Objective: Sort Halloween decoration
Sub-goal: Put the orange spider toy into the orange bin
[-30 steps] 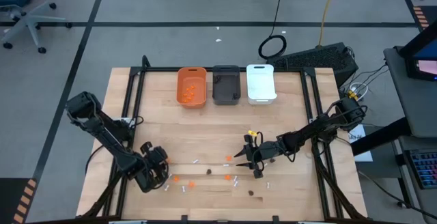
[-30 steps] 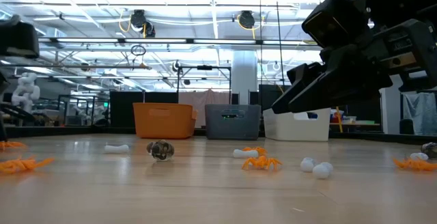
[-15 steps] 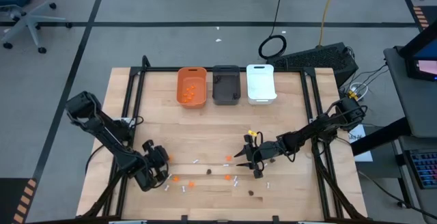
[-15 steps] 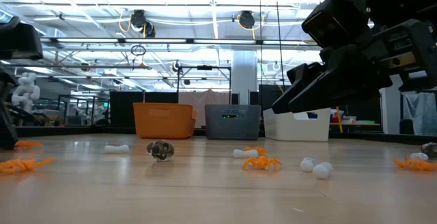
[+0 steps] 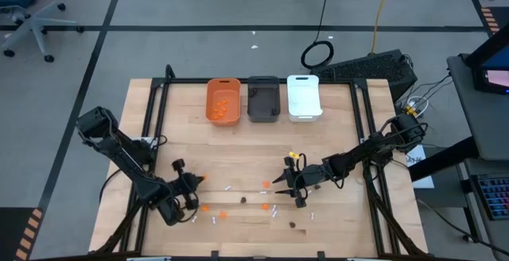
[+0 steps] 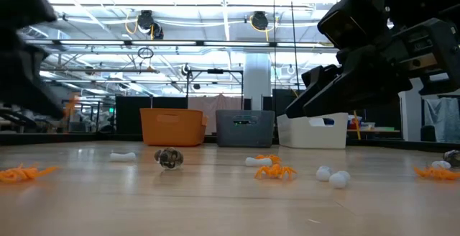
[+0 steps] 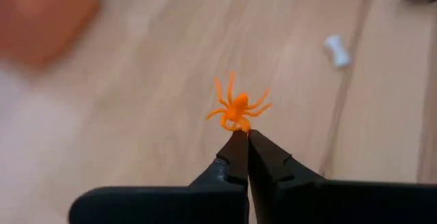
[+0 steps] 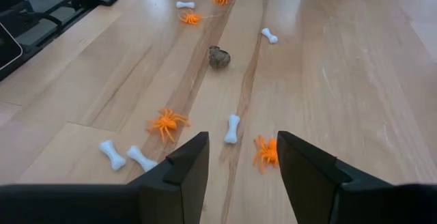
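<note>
We see the left gripper (image 7: 242, 136), two slim, dark, matte fingers tapering to a point, clenched on a tiny orange plastic spider (image 7: 236, 108). The spider, a small round body with thin splayed legs, sits right at the fingertips, lifted above the pale, smooth wooden table (image 7: 136, 115). Beyond the tips, farther off on the wood, lies a small white plastic bone (image 7: 336, 50) with knobbed ends. From above, this gripper (image 5: 193, 183) is near the table's front left part, the spider a speck of orange at its tip (image 5: 200, 179).

We see the right gripper (image 8: 239, 159) hovering low over the wood with its two slim, tapering, dark fingers parted, grasping nothing. Just past its fingertips lie a second orange spider (image 8: 266, 151) and a second white bone (image 8: 232, 128), the bone in line with the gap and the spider just before one finger. A little to one side of them are a third spider (image 8: 167, 123) and two more white bones (image 8: 126, 155) lying close together. Farther ahead rests a dark brown, lumpy, rounded piece (image 8: 218, 57), and beyond it more bones and spiders, small with distance.

From above, the right gripper (image 5: 288, 183) is right of the table's middle. Well beyond both grippers, at the table's far edge, stand three rectangular plastic bins in a row, touching or nearly so: an orange bin (image 5: 210, 106) with orange pieces inside, a dark grey bin (image 5: 263, 99) and a white bin (image 5: 303, 97).
</note>
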`<state>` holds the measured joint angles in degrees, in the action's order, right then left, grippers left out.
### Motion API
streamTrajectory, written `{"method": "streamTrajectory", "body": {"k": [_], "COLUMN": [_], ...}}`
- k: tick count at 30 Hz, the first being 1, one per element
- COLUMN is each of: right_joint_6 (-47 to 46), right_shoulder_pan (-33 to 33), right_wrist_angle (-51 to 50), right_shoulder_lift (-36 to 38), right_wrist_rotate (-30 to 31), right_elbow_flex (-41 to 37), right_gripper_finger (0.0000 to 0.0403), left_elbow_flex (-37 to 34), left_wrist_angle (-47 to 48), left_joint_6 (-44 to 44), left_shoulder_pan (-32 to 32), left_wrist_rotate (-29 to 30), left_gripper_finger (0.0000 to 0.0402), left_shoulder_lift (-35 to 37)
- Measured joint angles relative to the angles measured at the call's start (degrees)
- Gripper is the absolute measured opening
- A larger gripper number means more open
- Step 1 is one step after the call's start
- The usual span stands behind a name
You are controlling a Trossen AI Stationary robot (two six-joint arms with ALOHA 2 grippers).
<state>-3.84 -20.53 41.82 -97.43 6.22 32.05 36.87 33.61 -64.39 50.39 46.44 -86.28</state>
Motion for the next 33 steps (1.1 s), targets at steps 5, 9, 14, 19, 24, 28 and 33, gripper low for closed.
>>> {"method": "streamTrajectory", "body": {"k": [5,9,14,19,24,28,33], "right_joint_6": [0.00,0.00,0.00,0.00,0.00,0.00,0.00], "right_shoulder_pan": [0.00,0.00,0.00,0.02,0.02,0.02,0.02], "right_wrist_angle": [0.00,0.00,0.00,0.00,-0.02,-0.02,-0.02], "right_shoulder_lift": [0.00,0.00,0.00,0.00,0.00,0.00,0.00], "right_wrist_rotate": [0.00,0.00,0.00,0.00,0.00,0.00,0.00], "right_elbow_flex": [0.00,0.00,0.00,0.00,0.00,0.00,0.00], "right_gripper_finger": [0.0157,0.0157,0.0157,0.0157,0.0157,0.0157,0.0157], "left_elbow_flex": [2.95,4.43,5.71,5.77,5.77,5.77,5.77], "left_wrist_angle": [-0.20,-0.20,-0.47,-3.30,-4.44,-4.78,-8.36], "left_joint_6": [20.57,31.90,46.13,58.24,60.83,60.75,60.36], "left_shoulder_pan": [-0.22,-1.01,-2.59,-3.89,-5.17,-5.46,-5.46], "left_wrist_rotate": [7.10,13.09,16.07,19.96,21.33,21.61,21.81], "left_gripper_finger": [0.0000,0.0000,0.0000,0.0000,0.0000,0.0000,0.0000], "left_shoulder_lift": [0.00,0.02,0.02,0.04,0.04,0.07,0.07]}}
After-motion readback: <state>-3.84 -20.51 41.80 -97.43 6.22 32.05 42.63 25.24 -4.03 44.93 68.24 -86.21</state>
